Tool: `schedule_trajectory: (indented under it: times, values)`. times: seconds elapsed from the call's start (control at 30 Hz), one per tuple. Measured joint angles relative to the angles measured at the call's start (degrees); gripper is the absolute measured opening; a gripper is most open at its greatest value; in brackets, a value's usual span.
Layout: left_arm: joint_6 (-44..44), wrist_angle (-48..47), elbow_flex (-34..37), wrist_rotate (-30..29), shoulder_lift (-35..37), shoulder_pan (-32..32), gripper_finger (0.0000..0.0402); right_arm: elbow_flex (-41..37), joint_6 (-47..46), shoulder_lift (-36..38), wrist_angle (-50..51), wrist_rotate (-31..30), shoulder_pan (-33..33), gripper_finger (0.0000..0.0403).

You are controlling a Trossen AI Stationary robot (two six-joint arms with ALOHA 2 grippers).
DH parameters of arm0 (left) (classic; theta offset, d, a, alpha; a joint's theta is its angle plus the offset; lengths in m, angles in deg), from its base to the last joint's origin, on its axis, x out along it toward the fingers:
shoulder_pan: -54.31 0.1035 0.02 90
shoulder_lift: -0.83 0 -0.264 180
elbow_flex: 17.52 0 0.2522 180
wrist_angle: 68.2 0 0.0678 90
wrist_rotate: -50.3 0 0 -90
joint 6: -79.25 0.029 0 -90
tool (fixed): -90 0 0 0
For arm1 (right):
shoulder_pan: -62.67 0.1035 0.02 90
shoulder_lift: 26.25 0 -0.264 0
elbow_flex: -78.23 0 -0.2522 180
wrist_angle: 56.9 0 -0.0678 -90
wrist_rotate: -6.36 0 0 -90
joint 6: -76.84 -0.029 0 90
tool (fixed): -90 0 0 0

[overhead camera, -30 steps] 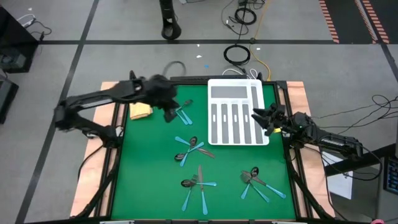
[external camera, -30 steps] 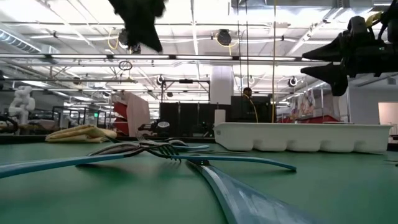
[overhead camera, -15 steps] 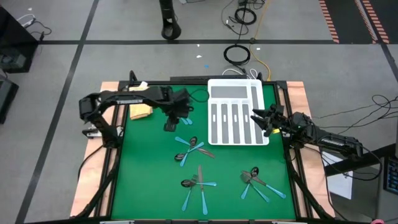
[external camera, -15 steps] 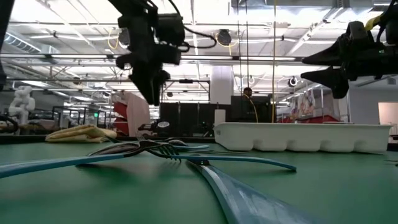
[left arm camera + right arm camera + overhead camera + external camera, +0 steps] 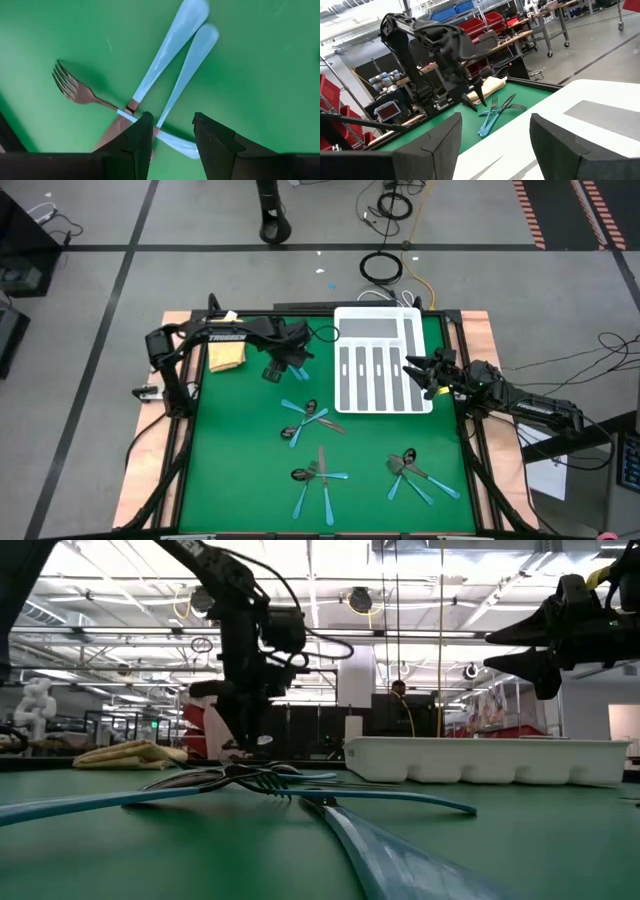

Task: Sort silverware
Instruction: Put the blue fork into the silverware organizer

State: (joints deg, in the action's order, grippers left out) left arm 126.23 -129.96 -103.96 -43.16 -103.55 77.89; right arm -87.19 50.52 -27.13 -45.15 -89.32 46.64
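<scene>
Left gripper over crossed cutlery

My left gripper (image 5: 170, 131) hung open and empty above a fork (image 5: 75, 89); my right gripper (image 5: 412, 372), apparently empty, stood open over the tray (image 5: 352, 322).

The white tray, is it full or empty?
Empty, as far as the pictures show: the white tray has bare grey slots from above, and the silverware lies on the green mat.

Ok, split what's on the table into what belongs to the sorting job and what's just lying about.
Job:
- silverware, blue-handled, scattered on the mat
- white tray
- left gripper, open over three crossed pieces
- right gripper, open at the tray

Lying about:
- yellow cloth
</scene>
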Motion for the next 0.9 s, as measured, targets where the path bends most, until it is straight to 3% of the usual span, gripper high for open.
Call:
schedule_trajectory:
  times: [0.9]
  values:
    - [8.0,6.0,3.1,4.9,-1.3,3.3,0.0148,0.0,0.2,0.0,0.1,0.0,0.0,0.0219]
